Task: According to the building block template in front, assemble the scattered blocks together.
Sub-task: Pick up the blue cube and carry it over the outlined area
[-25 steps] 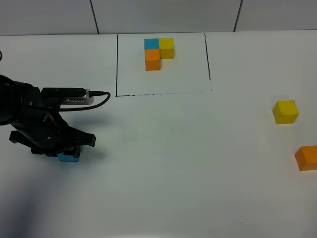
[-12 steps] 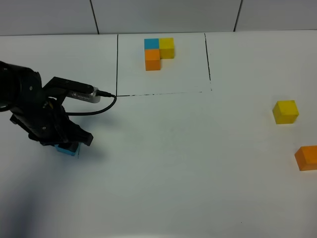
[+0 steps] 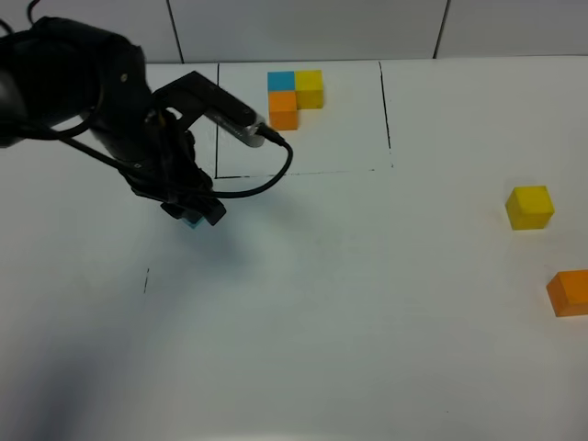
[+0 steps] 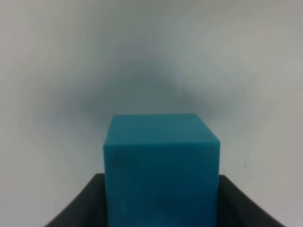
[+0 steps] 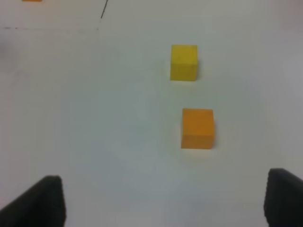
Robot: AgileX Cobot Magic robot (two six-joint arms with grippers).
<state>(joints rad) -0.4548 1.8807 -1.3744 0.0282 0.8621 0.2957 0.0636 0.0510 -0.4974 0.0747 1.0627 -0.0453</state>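
Note:
The building block template [image 3: 381, 110] is a black-lined frame at the back with a tight L of blue, yellow and orange cubes [image 3: 294, 96]. My left gripper [image 3: 193, 211] is shut on the sky blue block [image 3: 192, 220] and holds it above the table, just below and left of the frame's front left corner. In the left wrist view the blue block [image 4: 161, 165] sits between the dark fingers [image 4: 80, 205]. The yellow block [image 3: 530, 206] and the orange block [image 3: 570, 292] lie at the far right. My right gripper [image 5: 165, 198] is open and empty, short of the orange block [image 5: 197, 128] and the yellow block [image 5: 183, 62].
A short dark mark [image 3: 146, 280] is on the white table at the left. The left arm's cable [image 3: 266, 175] loops over the frame's front line. A tiled wall runs along the back edge.
My left arm has lifted the blue block off the table at the left and carried it back and to the right, toward the frame's front left corner. The yellow and orange blocks have not moved.

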